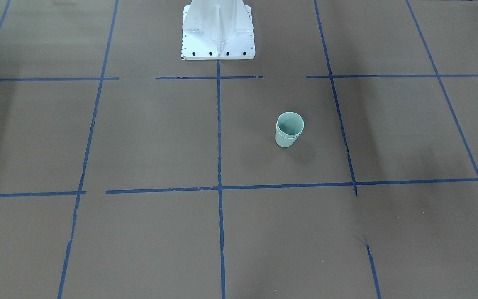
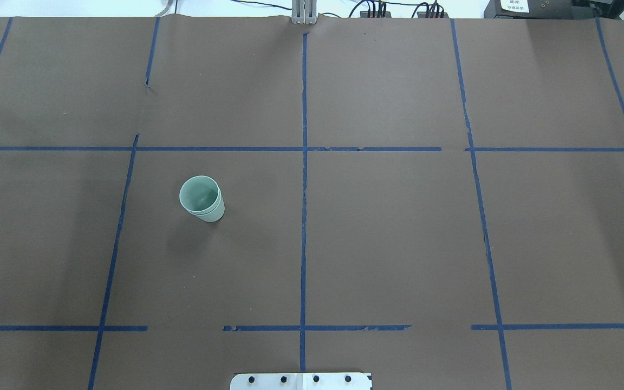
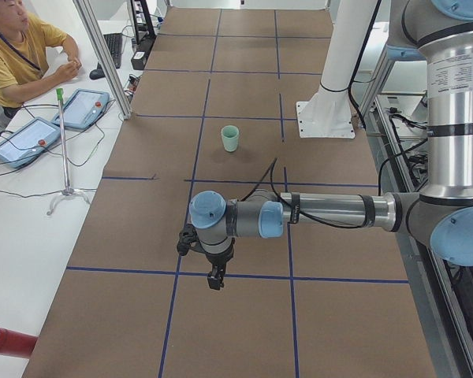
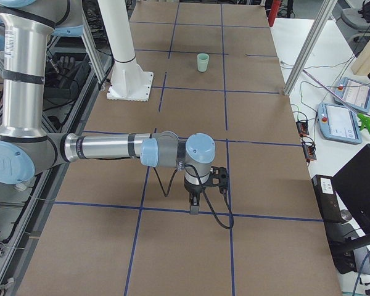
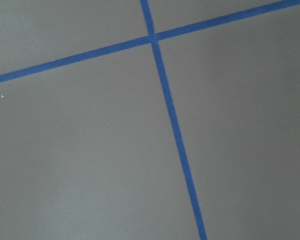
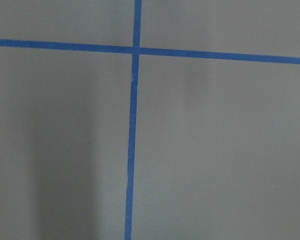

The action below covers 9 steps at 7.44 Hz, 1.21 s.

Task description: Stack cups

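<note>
Mint-green cups (image 1: 289, 129) nested upright on brown bench (image 1: 139, 137) — left hand (image 3: 214, 281), right hand (image 4: 193, 209) well apart; grip state unreadable.

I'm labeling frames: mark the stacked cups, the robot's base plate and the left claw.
stacked cups (image 1: 285, 140), front-facing view, outer cup's side wall.
base plate (image 1: 199, 49), front-facing view, bolted front flange.
left claw (image 3: 214, 282), left side view, between the fingertips.
</note>
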Tool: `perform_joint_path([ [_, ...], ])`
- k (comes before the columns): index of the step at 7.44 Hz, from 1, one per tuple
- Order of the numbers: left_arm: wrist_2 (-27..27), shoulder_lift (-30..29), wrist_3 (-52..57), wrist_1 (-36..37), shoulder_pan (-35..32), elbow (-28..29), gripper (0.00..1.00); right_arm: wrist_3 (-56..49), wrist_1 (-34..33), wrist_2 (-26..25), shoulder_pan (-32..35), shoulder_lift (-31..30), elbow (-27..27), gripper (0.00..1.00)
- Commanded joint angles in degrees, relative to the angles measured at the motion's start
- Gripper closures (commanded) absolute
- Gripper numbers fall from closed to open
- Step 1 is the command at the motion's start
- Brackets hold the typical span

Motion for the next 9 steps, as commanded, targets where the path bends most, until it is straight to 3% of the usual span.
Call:
perform_joint_path([
  [1, -1.66, 0.61, 0.50, 2.41, -2.00, 0.35, 0.00, 0.00, 0.00, 0.00, -0.05, 0.01, 0.00, 0.00],
  [9, -1.85, 0.87, 1.29, 1.81, -2.00, -0.09, 0.00, 0.00, 0.00, 0.00, 0.04, 0.01, 0.00, 0.00],
])
